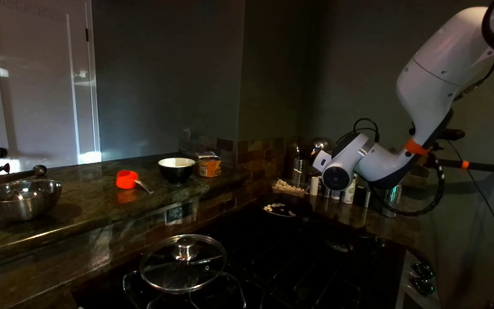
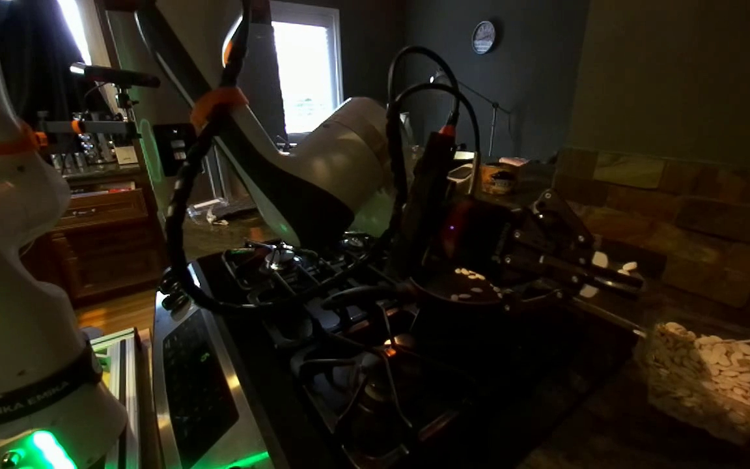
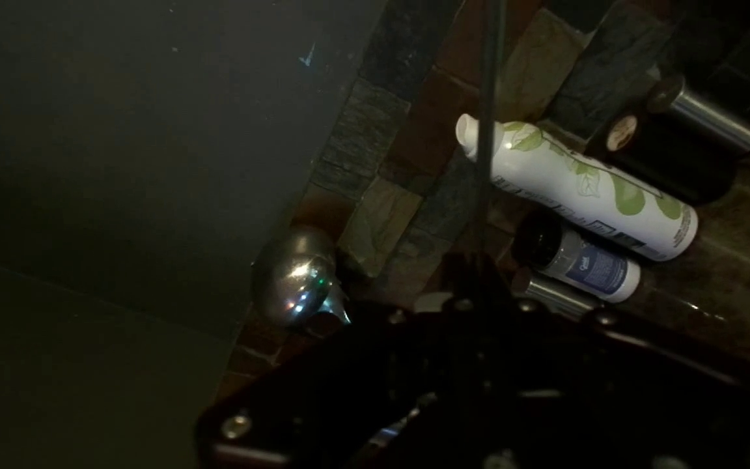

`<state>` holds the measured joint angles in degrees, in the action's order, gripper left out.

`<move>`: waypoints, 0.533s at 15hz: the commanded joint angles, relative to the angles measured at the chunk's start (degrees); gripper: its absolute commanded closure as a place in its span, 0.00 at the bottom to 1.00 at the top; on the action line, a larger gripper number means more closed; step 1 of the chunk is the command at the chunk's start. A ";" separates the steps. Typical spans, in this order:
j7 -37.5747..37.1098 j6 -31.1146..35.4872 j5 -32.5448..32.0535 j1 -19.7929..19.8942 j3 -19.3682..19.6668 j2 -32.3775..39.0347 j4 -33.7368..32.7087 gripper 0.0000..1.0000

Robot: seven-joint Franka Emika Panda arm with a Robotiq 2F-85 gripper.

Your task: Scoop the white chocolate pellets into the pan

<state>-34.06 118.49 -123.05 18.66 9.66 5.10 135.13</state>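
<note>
– Which words can be read in the exterior views?

– "FRANKA EMIKA," on a dark band (image 2: 27, 398) low on the robot arm (image 2: 10, 306). Faint lettering (image 1: 30, 13), seemingly "Delicious," crosses the top of a white door (image 1: 37, 98). Markings on the wall clock (image 2: 484, 37) are too small to read.

– And in the wrist view?

– A white bottle (image 3: 590, 185) and a blue-labeled jar (image 3: 593, 267) carry print too blurred to make out.

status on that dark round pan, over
Black gripper shut, any hold unclear. Some flat white pellets in pan. White leaf-printed bottle in wrist view, possible obstacle.
</note>
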 commanded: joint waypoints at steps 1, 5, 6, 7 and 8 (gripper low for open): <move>0.18 0.06 0.21 -1.28 1.27 -0.20 -0.01 0.96; 0.18 0.06 0.22 -1.33 1.24 0.59 -0.48 0.96; 0.18 0.06 0.22 -1.35 1.25 0.61 -0.49 0.99; 0.32 -0.75 -0.40 -1.78 0.95 0.53 0.06 0.99; 0.29 -1.36 -1.09 -2.17 0.71 0.41 0.66 0.99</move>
<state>-33.97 118.49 -123.00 18.31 9.84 5.77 134.65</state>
